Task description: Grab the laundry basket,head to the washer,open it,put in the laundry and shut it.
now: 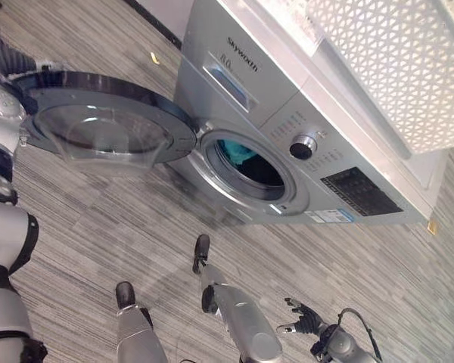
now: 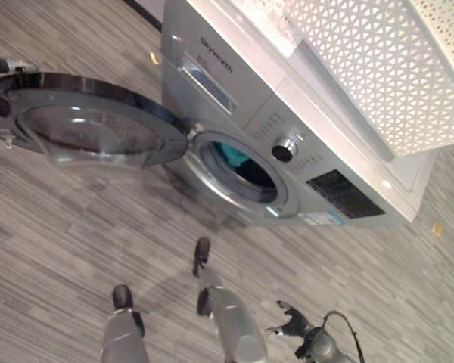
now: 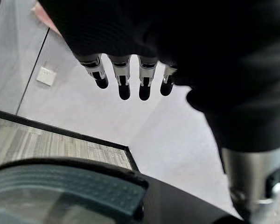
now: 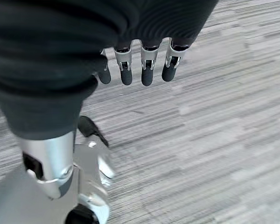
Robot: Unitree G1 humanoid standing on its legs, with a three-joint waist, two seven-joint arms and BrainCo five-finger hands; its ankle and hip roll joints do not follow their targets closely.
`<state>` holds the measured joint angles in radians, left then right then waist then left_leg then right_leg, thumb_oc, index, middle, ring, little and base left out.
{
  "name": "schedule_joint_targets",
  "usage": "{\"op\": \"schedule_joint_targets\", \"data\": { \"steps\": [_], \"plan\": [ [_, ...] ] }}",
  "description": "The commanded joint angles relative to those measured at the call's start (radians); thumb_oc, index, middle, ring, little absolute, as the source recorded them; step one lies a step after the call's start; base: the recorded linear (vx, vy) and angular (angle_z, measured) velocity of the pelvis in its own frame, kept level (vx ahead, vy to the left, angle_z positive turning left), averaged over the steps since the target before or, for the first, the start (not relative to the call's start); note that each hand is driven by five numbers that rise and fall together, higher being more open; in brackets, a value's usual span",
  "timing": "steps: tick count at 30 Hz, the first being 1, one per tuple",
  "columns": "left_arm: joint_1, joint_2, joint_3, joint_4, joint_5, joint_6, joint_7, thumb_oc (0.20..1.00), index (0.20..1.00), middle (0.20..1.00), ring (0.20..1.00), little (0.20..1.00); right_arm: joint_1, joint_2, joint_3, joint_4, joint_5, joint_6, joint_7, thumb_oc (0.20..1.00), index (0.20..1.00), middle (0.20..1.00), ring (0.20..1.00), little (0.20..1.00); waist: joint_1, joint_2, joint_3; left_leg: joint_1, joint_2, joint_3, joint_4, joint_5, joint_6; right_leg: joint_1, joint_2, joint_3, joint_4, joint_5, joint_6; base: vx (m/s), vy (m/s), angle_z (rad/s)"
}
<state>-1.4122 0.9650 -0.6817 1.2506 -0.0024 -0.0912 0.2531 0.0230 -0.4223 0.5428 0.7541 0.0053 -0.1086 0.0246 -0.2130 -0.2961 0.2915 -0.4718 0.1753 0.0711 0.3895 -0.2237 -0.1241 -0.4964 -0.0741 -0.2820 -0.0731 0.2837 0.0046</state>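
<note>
The silver washer (image 1: 287,98) stands with its round door (image 1: 106,125) swung fully open to the left. Teal laundry (image 1: 238,153) lies inside the drum opening (image 1: 250,168). A white lattice laundry basket (image 1: 378,60) rests on top of the washer. My left hand (image 1: 4,51) is at the door's far outer edge; in the left wrist view its fingers (image 3: 126,81) hang straight above the door's dark rim (image 3: 84,186), holding nothing. Low at the right, away from the washer, my right hand (image 1: 303,318) hangs over the floor with fingers (image 4: 147,70) relaxed and empty.
Striped grey floor (image 1: 136,227) spreads in front of the washer. Two small yellow tags lie on it, one (image 1: 153,57) beside the washer and one (image 1: 433,226) at the right. A wall with a white socket (image 3: 45,75) stands behind the door.
</note>
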Motion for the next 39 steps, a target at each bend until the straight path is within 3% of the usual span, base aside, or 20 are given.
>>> {"op": "schedule_joint_targets", "data": {
  "steps": [1, 8, 11, 17, 19, 20, 23, 31, 34, 35, 39],
  "plan": [
    [0.001, 0.018, -0.024, 0.051, -0.013, -0.024, -0.016, 1.0, 1.0, 1.0, 1.0, 1.0, -0.016, -0.029, -0.013, 0.027, 0.022, -0.006, -0.007, 1.0, 1.0, 1.0, 1.0, 1.0, 0.011, 0.039, -0.03, 0.043, -0.014, 0.017, -0.111, 0.057, 0.079, 0.078, -0.083, 0.075, 0.063, -0.067, 0.203, 0.02, 0.044, 0.02],
    [0.128, -0.02, 0.025, 0.023, -0.006, -0.035, -0.057, 1.0, 1.0, 1.0, 1.0, 1.0, -0.005, -0.041, -0.013, 0.026, 0.028, -0.011, 0.0, 1.0, 1.0, 1.0, 1.0, 1.0, -0.002, 0.049, -0.051, 0.044, -0.014, 0.026, -0.114, 0.051, 0.076, 0.07, -0.081, 0.086, 0.062, -0.068, 0.199, 0.01, 0.021, -0.07],
    [0.363, -0.131, 0.077, -0.055, 0.047, -0.044, -0.113, 1.0, 1.0, 1.0, 1.0, 1.0, 0.0, -0.045, -0.03, 0.098, -0.004, 0.002, -0.004, 1.0, 1.0, 1.0, 1.0, 1.0, 0.01, 0.073, -0.064, 0.116, -0.011, 0.05, -0.135, 0.043, 0.075, 0.106, -0.085, 0.104, 0.066, -0.082, 0.195, 0.05, 0.077, -0.08],
    [0.591, -0.246, 0.143, -0.197, 0.03, -0.065, -0.136, 1.0, 1.0, 1.0, 1.0, 1.0, 0.012, -0.027, -0.075, 0.18, -0.038, 0.016, -0.021, 1.0, 1.0, 1.0, 1.0, 1.0, 0.038, 0.105, -0.063, 0.243, -0.026, 0.082, -0.203, 0.054, 0.074, 0.184, -0.101, 0.116, 0.068, -0.1, 0.194, 0.06, 0.073, -0.15],
    [0.679, -0.28, 0.135, -0.303, 0.028, -0.078, -0.156, 1.0, 1.0, 1.0, 1.0, 1.0, 0.014, -0.016, -0.108, 0.218, -0.054, 0.025, -0.028, 1.0, 1.0, 1.0, 1.0, 1.0, 0.052, 0.125, -0.066, 0.297, -0.04, 0.091, -0.245, 0.072, 0.075, 0.221, -0.11, 0.112, 0.066, -0.104, 0.198, 0.02, 0.055, -0.06],
    [0.722, -0.292, 0.132, -0.369, 0.028, -0.08, -0.163, 1.0, 1.0, 1.0, 1.0, 1.0, 0.016, -0.012, -0.122, 0.225, -0.058, 0.027, -0.029, 1.0, 1.0, 1.0, 1.0, 1.0, 0.054, 0.121, -0.066, 0.314, -0.057, 0.109, -0.271, 0.112, 0.08, 0.226, -0.124, 0.107, 0.065, -0.09, 0.187, 0.02, 0.073, -0.09],
    [0.887, -0.332, 0.155, -0.555, -0.048, -0.103, -0.207, 1.0, 1.0, 1.0, 1.0, 1.0, 0.043, -0.003, -0.189, 0.26, -0.077, 0.039, -0.029, 1.0, 1.0, 1.0, 1.0, 1.0, 0.065, 0.169, -0.11, 0.427, -0.072, 0.133, -0.41, 0.172, 0.072, 0.293, -0.121, 0.106, 0.039, -0.102, 0.193, 0.09, 0.052, -0.08],
    [0.941, -0.4, 0.186, -0.619, -0.097, -0.114, -0.205, 1.0, 1.0, 1.0, 1.0, 1.0, 0.049, -0.005, -0.224, 0.294, -0.078, 0.041, -0.041, 1.0, 1.0, 1.0, 1.0, 1.0, 0.042, 0.212, -0.147, 0.457, -0.055, 0.182, -0.467, 0.198, 0.061, 0.282, -0.085, 0.149, 0.002, -0.11, 0.19, 0.03, -0.015, -0.19],
    [0.892, -0.468, 0.165, -0.578, -0.084, -0.113, -0.178, 1.0, 1.0, 1.0, 1.0, 1.0, 0.024, 0.004, -0.209, 0.326, -0.076, 0.042, -0.051, 1.0, 1.0, 1.0, 1.0, 1.0, 0.024, 0.216, -0.156, 0.437, -0.042, 0.206, -0.465, 0.209, 0.057, 0.246, -0.066, 0.174, 0.0, -0.11, 0.184, -0.03, -0.053, -0.28],
    [0.848, -0.526, 0.141, -0.557, -0.093, -0.118, -0.166, 1.0, 1.0, 1.0, 1.0, 1.0, 0.01, 0.013, -0.191, 0.356, -0.071, 0.04, -0.055, 1.0, 1.0, 1.0, 1.0, 1.0, 0.019, 0.217, -0.16, 0.426, -0.034, 0.217, -0.464, 0.216, 0.054, 0.23, -0.058, 0.182, 0.0, -0.111, 0.18, -0.02, -0.062, -0.39],
    [0.803, -0.597, 0.096, -0.561, -0.113, -0.133, -0.157, 1.0, 1.0, 1.0, 1.0, 1.0, 0.004, 0.028, -0.17, 0.391, -0.071, 0.044, -0.059, 1.0, 1.0, 1.0, 1.0, 1.0, 0.014, 0.218, -0.164, 0.417, -0.024, 0.22, -0.466, 0.222, 0.051, 0.221, -0.05, 0.181, -0.001, -0.115, 0.177, 0.01, -0.076, -0.22]
  ]
}}
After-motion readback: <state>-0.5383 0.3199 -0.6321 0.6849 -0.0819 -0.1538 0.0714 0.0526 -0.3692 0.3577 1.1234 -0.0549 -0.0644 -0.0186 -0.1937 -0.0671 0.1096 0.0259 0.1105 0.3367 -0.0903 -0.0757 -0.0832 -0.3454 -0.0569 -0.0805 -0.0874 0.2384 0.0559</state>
